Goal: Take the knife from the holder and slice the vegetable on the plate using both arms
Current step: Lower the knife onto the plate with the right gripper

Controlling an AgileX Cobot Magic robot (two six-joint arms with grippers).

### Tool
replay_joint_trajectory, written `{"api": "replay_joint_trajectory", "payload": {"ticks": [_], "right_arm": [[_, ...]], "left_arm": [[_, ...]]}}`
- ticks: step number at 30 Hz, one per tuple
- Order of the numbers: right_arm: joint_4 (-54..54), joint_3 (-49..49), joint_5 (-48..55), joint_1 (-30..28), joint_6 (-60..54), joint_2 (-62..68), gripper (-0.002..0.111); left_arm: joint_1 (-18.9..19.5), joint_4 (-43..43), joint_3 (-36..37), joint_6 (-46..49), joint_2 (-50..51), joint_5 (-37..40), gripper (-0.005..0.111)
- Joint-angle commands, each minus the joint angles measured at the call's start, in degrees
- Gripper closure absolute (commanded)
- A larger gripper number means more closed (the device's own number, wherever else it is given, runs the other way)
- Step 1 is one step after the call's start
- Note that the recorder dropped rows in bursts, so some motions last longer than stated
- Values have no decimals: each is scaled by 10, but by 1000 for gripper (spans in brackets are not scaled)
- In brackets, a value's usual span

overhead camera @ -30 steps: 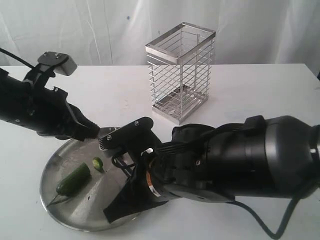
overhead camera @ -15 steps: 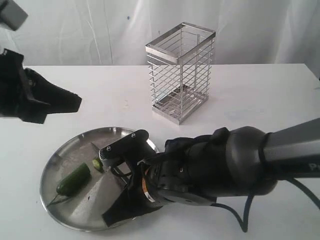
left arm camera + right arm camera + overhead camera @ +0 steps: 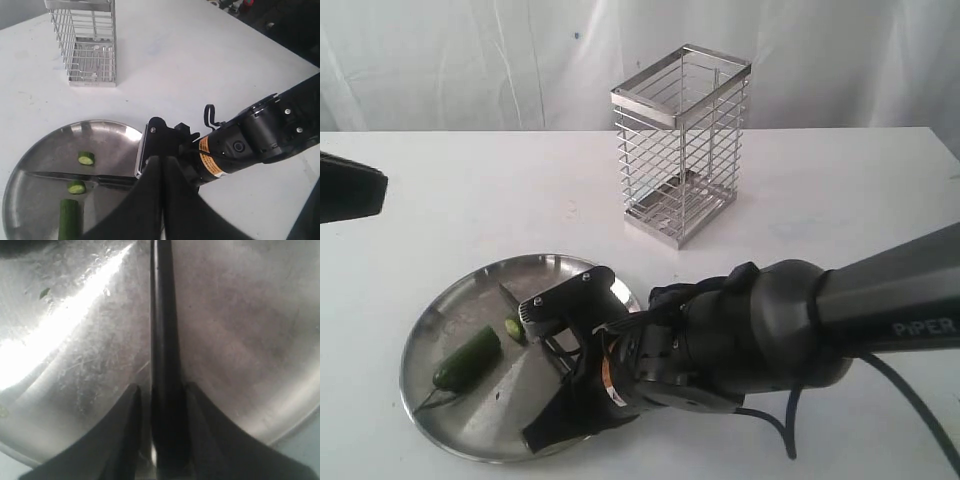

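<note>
The plate (image 3: 438, 312) lies at the front left. On it rests the dark green vegetable (image 3: 468, 357), its cut end facing a small slice (image 3: 514, 327). The knife (image 3: 62, 176) lies flat on the plate, blade between two slices (image 3: 86, 158), the vegetable (image 3: 69, 225) just beyond. My right gripper (image 3: 161, 387) is open around the knife handle (image 3: 162, 340), a finger on each side, low over the plate (image 3: 240, 340). The right arm (image 3: 720, 345) covers the handle in the exterior view. My left gripper (image 3: 161, 160) is shut and empty, far from the plate at the frame's left edge (image 3: 375, 190).
The wire holder (image 3: 682, 140) stands empty at the back centre of the white table (image 3: 840, 200), well away from the plate. It also shows in the left wrist view (image 3: 85, 40). A cable (image 3: 880, 400) trails from the right arm.
The left arm has pulled back from over the plate, up and out to the left edge. The right arm stays low over the plate with the knife.
</note>
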Motion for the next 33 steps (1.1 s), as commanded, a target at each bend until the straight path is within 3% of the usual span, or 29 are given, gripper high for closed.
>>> {"api": "replay_joint_trajectory", "payload": {"ticks": [1,4,13,16,23,26,33], "right_arm": [[-5,-1,1,-4,8,-2,64],[-5,-1,1,-4,14,-19,58],[-6,21,-14,-3,14,-116,58],[-6,62,-85,-3,14,-166,64],[6,169,-185,-3,28,-307,85],[7,202,-228,-3,28,-367,94],[18,242,-249,40,33,-496,108]], "left_arm": [[1,6,4,-21,-43,9,107],[1,51,4,-64,-71,15,107],[1,118,4,-166,-180,45,107],[1,142,4,-190,-233,64,107],[1,306,20,-321,-376,118,107],[1,318,50,-335,-430,150,107],[1,322,78,-340,-430,213,107]]}}
